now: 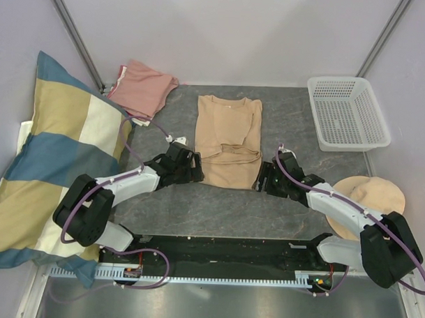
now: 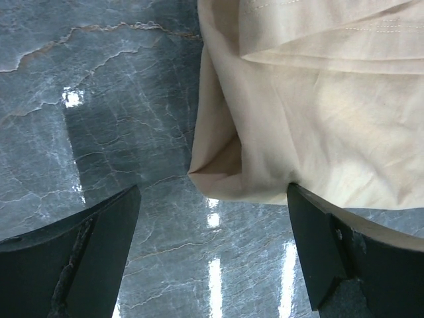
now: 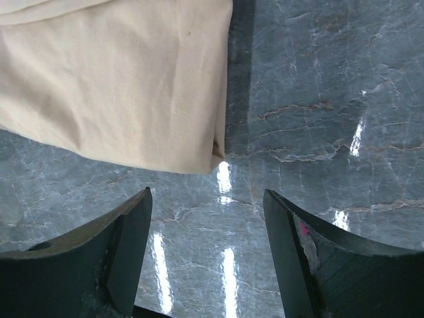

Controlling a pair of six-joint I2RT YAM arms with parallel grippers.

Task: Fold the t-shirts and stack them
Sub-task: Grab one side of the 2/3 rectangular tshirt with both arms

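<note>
Tan t-shirt (image 1: 227,140): it is lying on the middle of the desk (image 1: 291,113), sleeves tucked in, collar at the far end, hem nearest me.
Pink t-shirt (image 1: 141,89): it is sitting folded at the far left corner, beside the pillow (image 1: 52,160).
Risk, layers: I am risking a pinch on the top ply only, which would let the tucked sides spill open.
Risk, skew: the right corner is sitting just beyond my right gripper (image 3: 207,195), so an uneven lift could twist the fold.
Left gripper (image 2: 212,199): I am holding it fully wide and empty, framing the left hem corner.
Right gripper: I am keeping it fairly wide and empty, just short of the cloth.
Arms: both are reaching forward and inward, wrists low over the desk.
</note>
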